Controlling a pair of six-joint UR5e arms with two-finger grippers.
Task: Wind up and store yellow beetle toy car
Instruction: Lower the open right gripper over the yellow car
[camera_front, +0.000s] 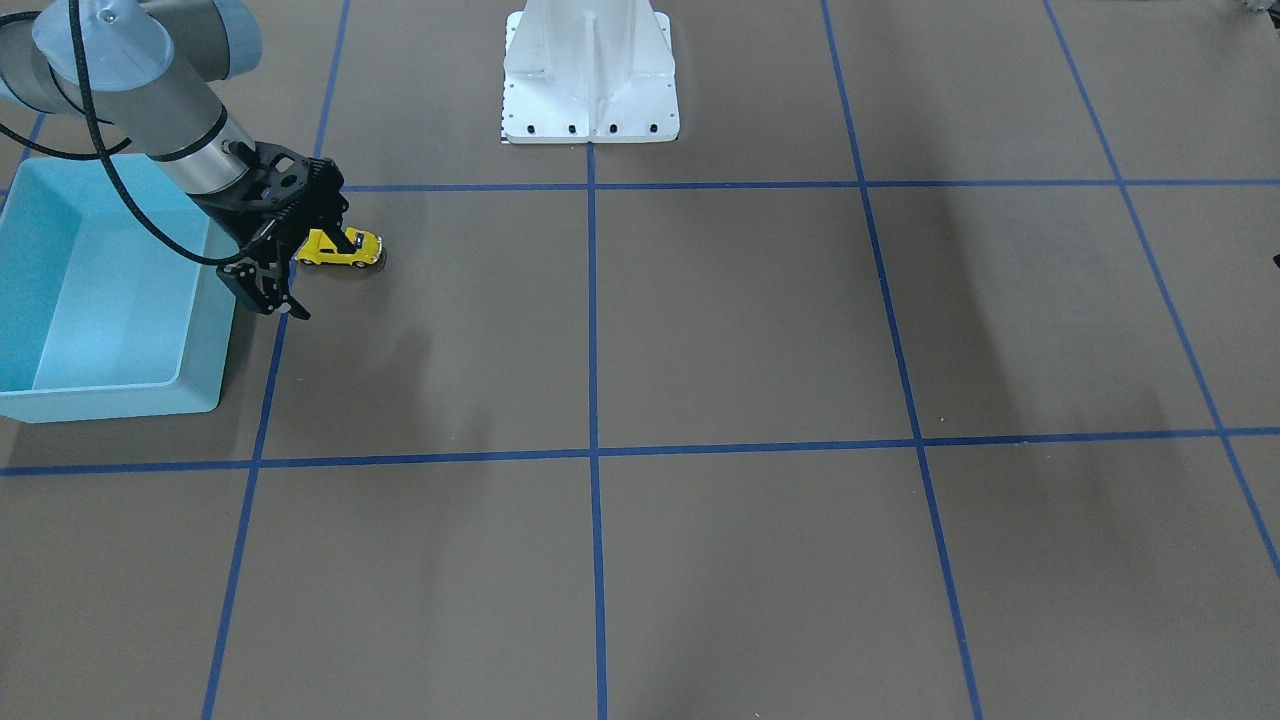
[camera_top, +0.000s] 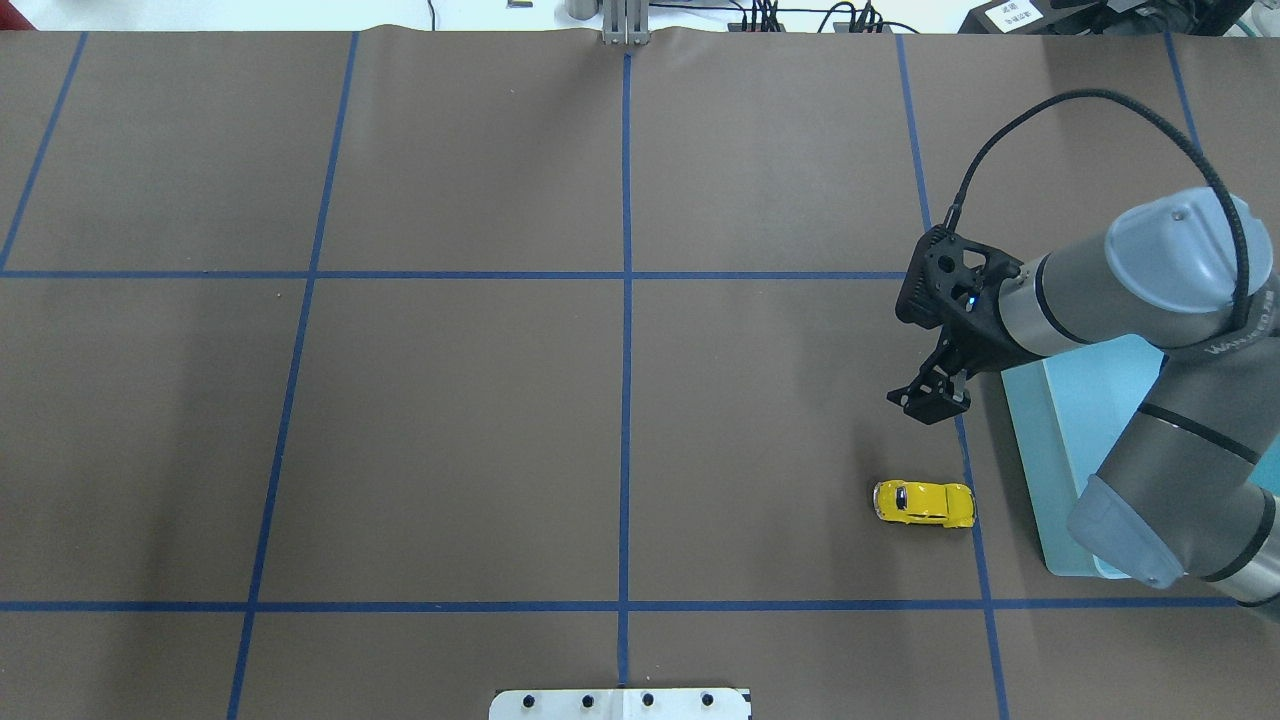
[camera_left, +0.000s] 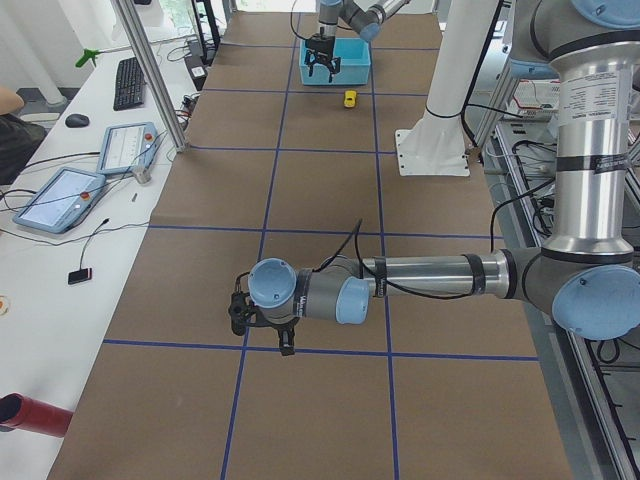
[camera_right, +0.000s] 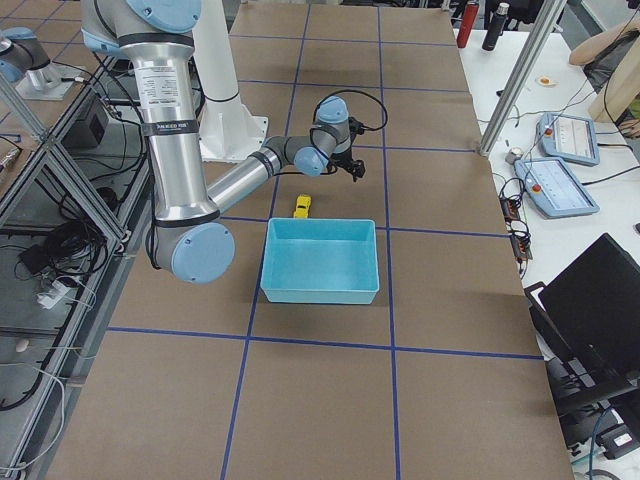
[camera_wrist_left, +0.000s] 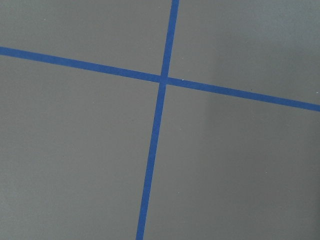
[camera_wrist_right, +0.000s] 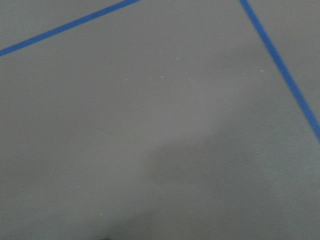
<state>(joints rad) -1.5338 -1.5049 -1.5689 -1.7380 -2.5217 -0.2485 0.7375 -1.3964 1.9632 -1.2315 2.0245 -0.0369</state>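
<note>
Nearest to us in the overhead view is the right arm (camera_top: 1170, 470), thick, grey and pale blue, coming in at 3 o'clock. Its black right pincer (camera_top: 930, 402) hangs over the tabletop (camera_top: 450, 430) with its jaws apart and nothing between them.

The tabletop is covered in dull brown sheeting ruled into large squares by blue tape lines (camera_top: 626, 400). Both wrist views show us only that brown surface and tape. The robot's white pedestal (camera_front: 590, 80) stands at 12 o'clock in the front-facing view. Along the table's long side runs a white bench (camera_left: 40, 260) with a keyboard (camera_left: 130, 82), handheld control screens (camera_left: 55, 200) and slanting aluminium posts (camera_left: 150, 70).

The yellow beetle toy car (camera_top: 923, 503) sits on its wheels on the brown sheeting, at 6 o'clock from the right pincer and apart from it. It is bright yellow and rounded with dark windows. It lies lengthwise from 9 to 3 o'clock, and its 3 o'clock end meets a tape line. The light blue bin (camera_right: 320, 290) stands at 3 o'clock from it, near but not touching.

The left arm (camera_left: 430, 278) stretches low over the tabletop, well apart from the car. Its left pincer (camera_left: 262, 330) is open.
</note>
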